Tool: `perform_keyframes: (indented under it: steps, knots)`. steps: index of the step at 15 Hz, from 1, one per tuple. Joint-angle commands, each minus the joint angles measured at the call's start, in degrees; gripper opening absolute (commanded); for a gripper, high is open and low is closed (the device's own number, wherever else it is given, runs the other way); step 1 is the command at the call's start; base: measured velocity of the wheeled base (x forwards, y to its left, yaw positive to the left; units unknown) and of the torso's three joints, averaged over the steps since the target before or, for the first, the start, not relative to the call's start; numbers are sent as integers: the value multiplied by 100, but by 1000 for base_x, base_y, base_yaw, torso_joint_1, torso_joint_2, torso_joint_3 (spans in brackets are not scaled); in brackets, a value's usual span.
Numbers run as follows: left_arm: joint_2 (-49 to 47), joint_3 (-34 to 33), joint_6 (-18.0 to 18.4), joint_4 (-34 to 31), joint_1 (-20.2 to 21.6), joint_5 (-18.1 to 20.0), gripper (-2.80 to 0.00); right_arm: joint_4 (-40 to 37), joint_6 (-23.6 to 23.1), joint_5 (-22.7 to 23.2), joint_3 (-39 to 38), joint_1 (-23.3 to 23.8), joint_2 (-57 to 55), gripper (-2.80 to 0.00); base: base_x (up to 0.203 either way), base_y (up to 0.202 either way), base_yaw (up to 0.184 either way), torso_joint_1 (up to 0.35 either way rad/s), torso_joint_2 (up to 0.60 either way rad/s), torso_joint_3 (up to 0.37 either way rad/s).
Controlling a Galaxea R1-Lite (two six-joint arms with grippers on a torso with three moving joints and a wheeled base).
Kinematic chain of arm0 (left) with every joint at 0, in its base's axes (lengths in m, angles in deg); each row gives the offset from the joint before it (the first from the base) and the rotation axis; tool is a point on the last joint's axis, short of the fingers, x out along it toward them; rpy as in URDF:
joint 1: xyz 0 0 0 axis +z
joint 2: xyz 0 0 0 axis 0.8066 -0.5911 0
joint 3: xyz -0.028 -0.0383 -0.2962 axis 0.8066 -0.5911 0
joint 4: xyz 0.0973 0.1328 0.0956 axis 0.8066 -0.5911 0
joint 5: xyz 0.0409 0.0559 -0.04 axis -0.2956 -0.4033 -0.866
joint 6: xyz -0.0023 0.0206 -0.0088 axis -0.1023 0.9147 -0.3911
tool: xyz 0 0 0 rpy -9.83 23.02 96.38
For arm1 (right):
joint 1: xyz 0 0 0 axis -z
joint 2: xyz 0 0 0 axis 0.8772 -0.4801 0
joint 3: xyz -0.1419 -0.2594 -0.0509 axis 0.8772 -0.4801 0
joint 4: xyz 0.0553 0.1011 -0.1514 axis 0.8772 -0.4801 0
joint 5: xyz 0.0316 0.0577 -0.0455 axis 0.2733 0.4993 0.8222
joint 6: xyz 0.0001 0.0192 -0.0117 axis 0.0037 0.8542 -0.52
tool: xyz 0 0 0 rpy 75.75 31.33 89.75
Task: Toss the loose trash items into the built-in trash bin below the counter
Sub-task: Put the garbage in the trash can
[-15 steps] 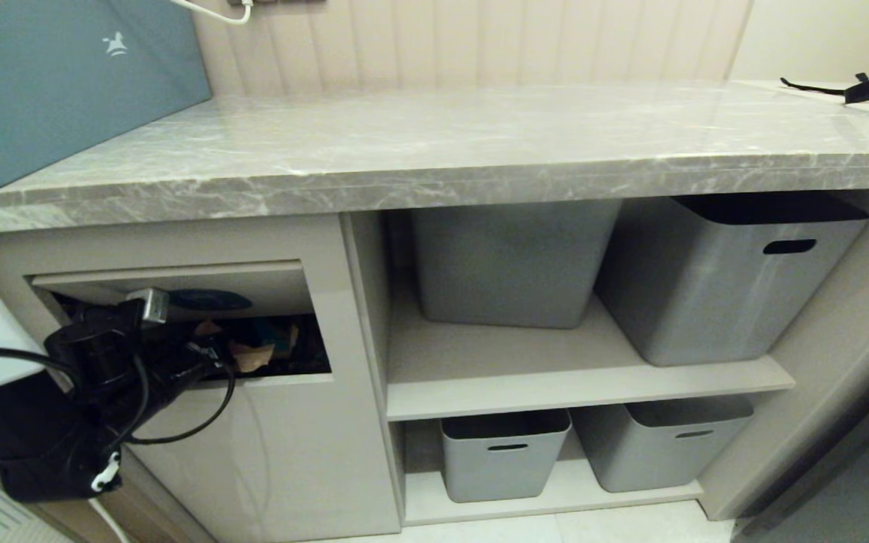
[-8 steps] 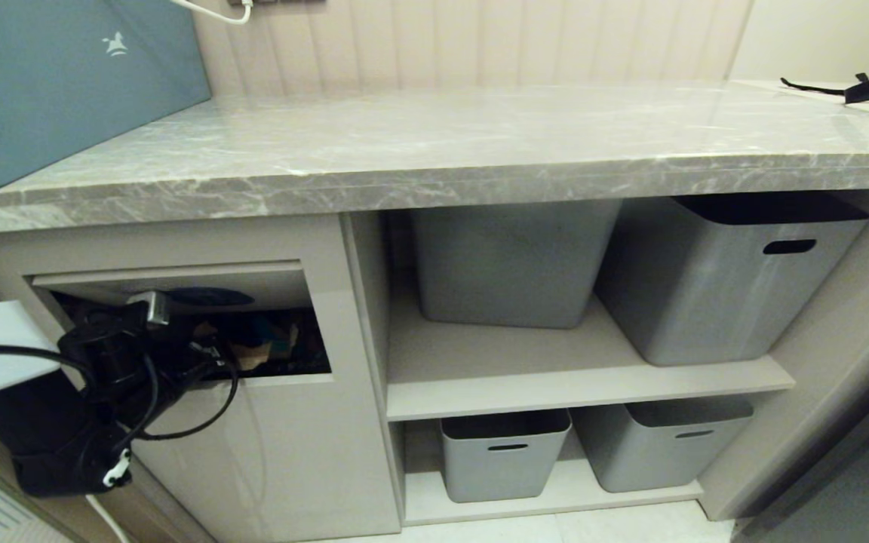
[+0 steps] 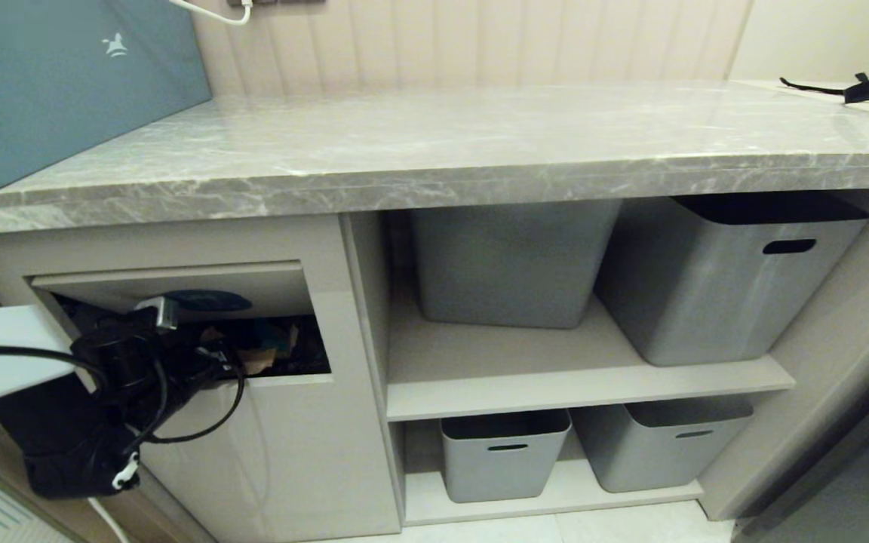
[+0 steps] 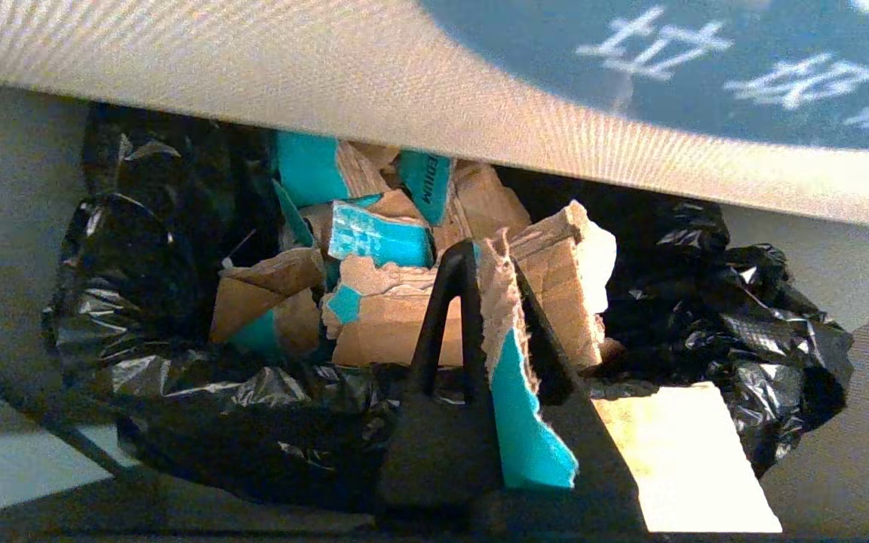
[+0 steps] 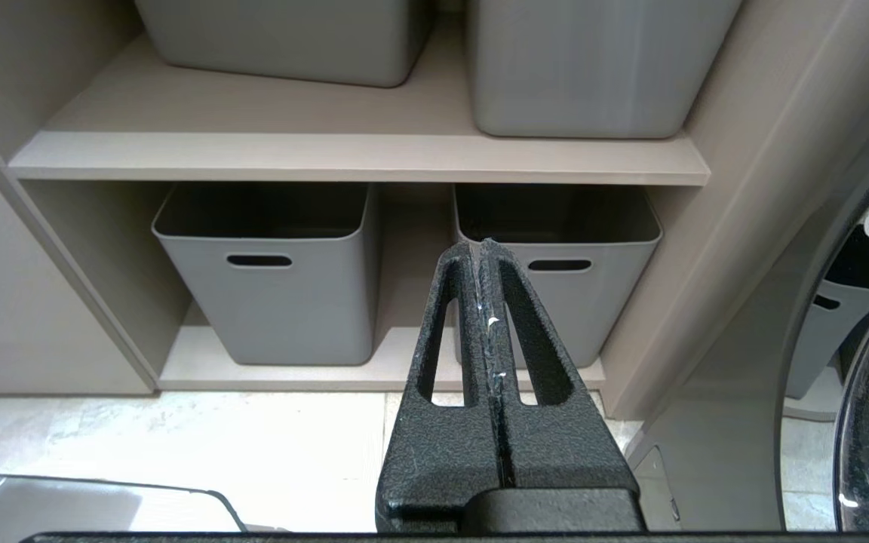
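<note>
- Worktop [image 3: 434,143]: grey marble above the built-in trash bin [image 3: 178,283].
- Left hand [image 4: 491,302]: inside bin's flap opening, grasping cardboard scrap [image 4: 521,407].
- Right hand [image 5: 486,253]: clenched, empty.

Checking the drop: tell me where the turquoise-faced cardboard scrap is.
Pinched in the left end effector, the scrap sits at the bin opening, above torn cardboard.

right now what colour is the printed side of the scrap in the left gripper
Bright turquoise on brown cardboard scrap, clearest in the left wrist view.
</note>
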Motion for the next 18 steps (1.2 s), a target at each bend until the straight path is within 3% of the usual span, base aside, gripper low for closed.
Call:
perform_keyframes:
  steps: [1,4,10,13,15,18]
  knots:
    - [-69,-9,-12,11,-47,-107,-280,-5,-7,3,0,-3,-5,-280,0,0,0,0,0,0]
    - [-9,0,5,19,-134,-547,-280,-5,1,3,0,-3,-5,-280,0,0,0,0,0,0]
    - [534,-473,72,44,-155,-559,-280,0,-7,3,0,-3,-5,-280,0,0,0,0,0,0]
    - [572,-415,295,40,-167,-1003,-280,3,-7,3,0,-3,-5,-280,0,0,0,0,0,0]
    - [596,-326,245,19,-203,-1260,-280,-5,-5,3,0,-3,-5,-280,0,0,0,0,0,0]
    - [803,-273,-7,24,-213,-1284,-280,4,2,9,0,-3,-5,-280,0,0,0,0,0,0]
